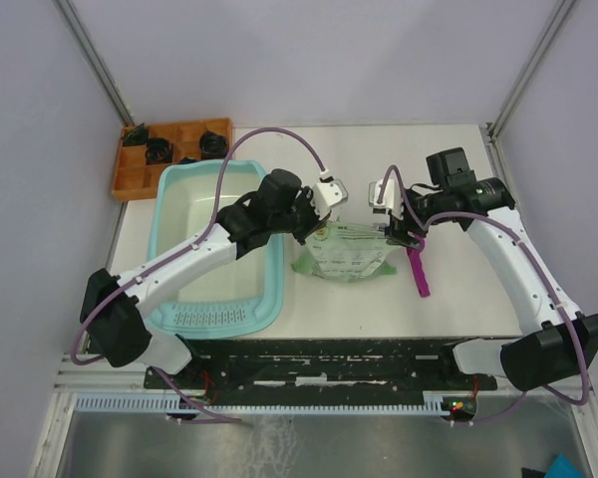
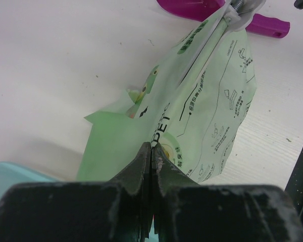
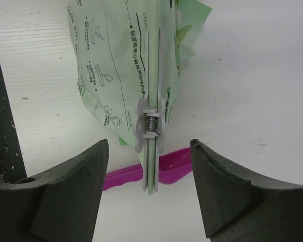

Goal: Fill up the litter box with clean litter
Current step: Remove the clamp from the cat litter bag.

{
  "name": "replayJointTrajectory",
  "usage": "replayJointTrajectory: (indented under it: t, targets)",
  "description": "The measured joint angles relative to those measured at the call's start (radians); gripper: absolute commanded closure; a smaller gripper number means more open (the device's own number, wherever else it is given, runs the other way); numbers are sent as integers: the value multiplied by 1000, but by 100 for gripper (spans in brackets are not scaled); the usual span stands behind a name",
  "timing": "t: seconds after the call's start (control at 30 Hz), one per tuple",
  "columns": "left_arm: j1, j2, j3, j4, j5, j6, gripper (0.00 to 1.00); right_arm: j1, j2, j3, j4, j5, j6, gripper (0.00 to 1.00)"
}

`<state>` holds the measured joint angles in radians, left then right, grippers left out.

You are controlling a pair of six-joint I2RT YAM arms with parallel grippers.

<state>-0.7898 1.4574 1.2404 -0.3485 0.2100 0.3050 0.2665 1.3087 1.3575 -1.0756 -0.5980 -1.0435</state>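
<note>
The light teal litter box (image 1: 169,214) sits at the left of the table, its whitish floor bare and its slotted ledge at the near end; a corner of the litter box (image 2: 10,176) shows in the left wrist view. No litter shows in any view. A light green printed bag (image 1: 349,254) stands to the right of the box. My left gripper (image 2: 151,146) is shut on the bag's (image 2: 202,111) top edge. My right gripper (image 3: 149,146) is open, its fingers on either side of the grey spring clip (image 3: 150,126) on the bag's (image 3: 121,65) top seam, not touching it.
A magenta scoop (image 1: 417,271) lies on the table just right of the bag, below the right gripper (image 1: 397,235). An orange compartmented tray (image 1: 174,154) with dark parts stands at the back left, behind the litter box. The left gripper (image 1: 319,229) is beside the box's right wall.
</note>
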Motion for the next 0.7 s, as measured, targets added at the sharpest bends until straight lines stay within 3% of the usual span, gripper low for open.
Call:
replayJointTrajectory:
  t: [0.23,0.7]
  targets:
    - [-3,0,-3,7,-4,-6,97,34,0,-10,22,9,26,31]
    - [-8,-14,-20,16,-7,-14,97,107,16,-12,75,81,56,52]
